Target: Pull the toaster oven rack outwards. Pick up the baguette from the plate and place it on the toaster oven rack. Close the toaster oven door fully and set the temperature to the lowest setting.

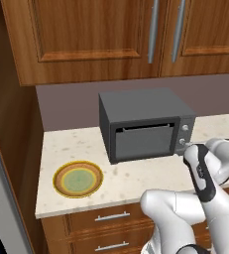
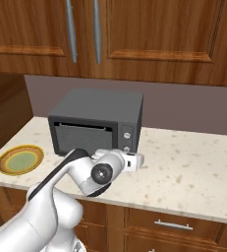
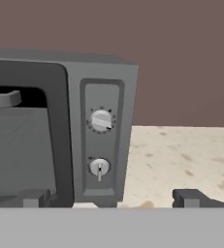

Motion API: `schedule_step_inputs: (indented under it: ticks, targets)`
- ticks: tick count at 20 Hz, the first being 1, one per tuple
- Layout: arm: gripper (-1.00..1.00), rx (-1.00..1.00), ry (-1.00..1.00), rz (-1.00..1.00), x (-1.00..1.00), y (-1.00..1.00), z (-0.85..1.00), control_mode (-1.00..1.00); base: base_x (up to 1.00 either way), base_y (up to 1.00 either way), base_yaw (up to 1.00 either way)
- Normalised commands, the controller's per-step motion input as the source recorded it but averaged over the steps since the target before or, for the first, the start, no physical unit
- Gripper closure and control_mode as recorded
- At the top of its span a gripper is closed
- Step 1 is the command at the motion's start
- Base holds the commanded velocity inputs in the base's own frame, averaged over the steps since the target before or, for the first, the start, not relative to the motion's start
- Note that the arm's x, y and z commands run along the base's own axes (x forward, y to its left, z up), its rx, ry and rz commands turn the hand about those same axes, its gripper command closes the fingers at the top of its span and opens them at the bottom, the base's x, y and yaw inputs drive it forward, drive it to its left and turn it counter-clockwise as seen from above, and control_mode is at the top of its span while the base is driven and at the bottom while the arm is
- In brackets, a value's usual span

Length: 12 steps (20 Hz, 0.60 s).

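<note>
At the dark grey boxy toaster oven's [image 1: 141,124] control panel, jaws spread wide and empty.
Left view: gripper [image 1: 184,144] at the oven's four o'clock, door [image 1: 144,141] shut. Hand view: centre on the lower small round knob [image 3: 99,167] at six o'clock before closing.

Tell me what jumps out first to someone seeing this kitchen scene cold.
The dark grey toaster oven dominates, standing on the speckled counter against the back wall under wooden cabinets. The white arm's open pincer hovers right before the oven's control panel, level with the two round knobs. Off to the oven's left, near the counter's front edge, sits the orange-rimmed plate, with no bread on it.
</note>
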Motion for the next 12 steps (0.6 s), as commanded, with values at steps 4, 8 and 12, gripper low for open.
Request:
schedule_step_inputs:
  ticks: [4, 8, 12]
  targets:
    - [-1.00, 0.00, 0.00, 0.00, 0.17, 0.10, -0.23, -1.00, 0.00, 0.00, 0.00]
    - [-1.00, 0.00, -0.01, 0.00, 0.16, 0.04, -0.14, -1.00, 0.00, 0.00, 0.00]
    - [-1.00, 0.00, -0.02, 0.00, 0.09, 0.02, -0.03, -1.00, 0.00, 0.00, 0.00]
